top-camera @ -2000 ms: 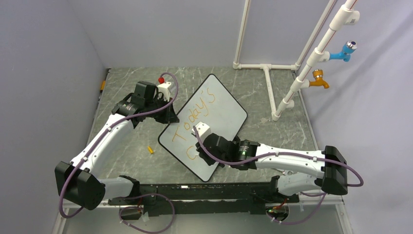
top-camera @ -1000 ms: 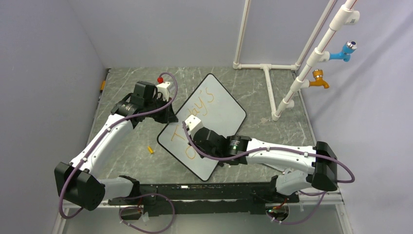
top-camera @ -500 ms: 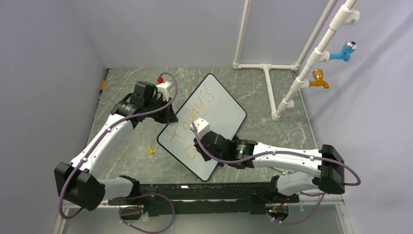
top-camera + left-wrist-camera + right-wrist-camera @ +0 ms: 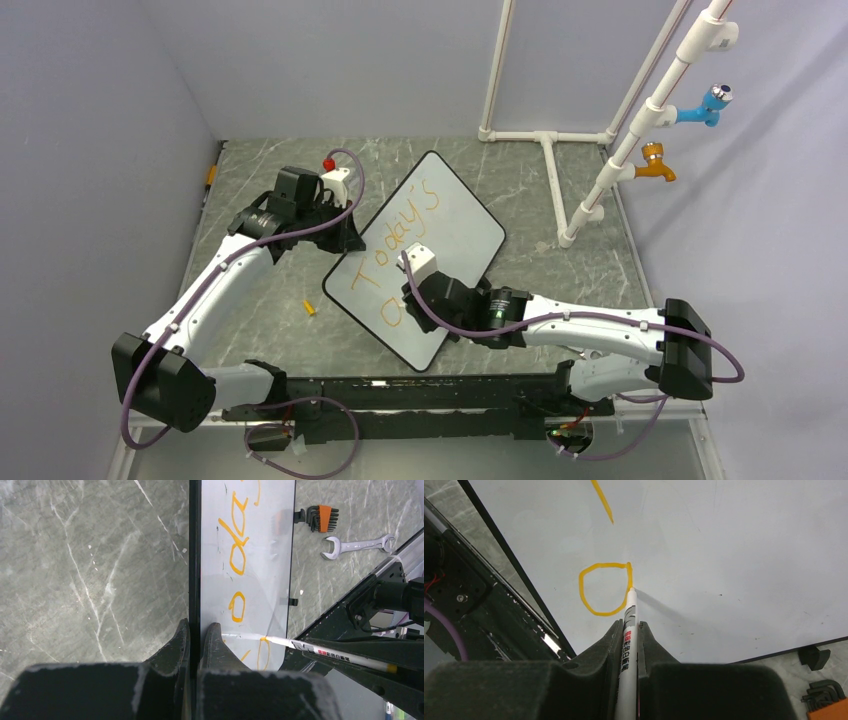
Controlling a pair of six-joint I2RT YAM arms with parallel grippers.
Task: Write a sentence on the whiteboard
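- Right wrist view: the sentence point(image 4: 629, 575) lies at 12 o'clock from the right fingers point(image 4: 604, 645), which clench a marker point(image 4: 629, 630) pointing the same way, its tip touching the whiteboard point(image 4: 734, 555).
- Left fingers point(image 4: 181, 642) clamp its 9 o'clock rim on the tabletop point(image 4: 90, 570).

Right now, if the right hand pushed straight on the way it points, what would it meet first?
The whiteboard: the right hand is shut on a white marker whose tip appears to touch it, beside the orange loop, so the marker presses in first.
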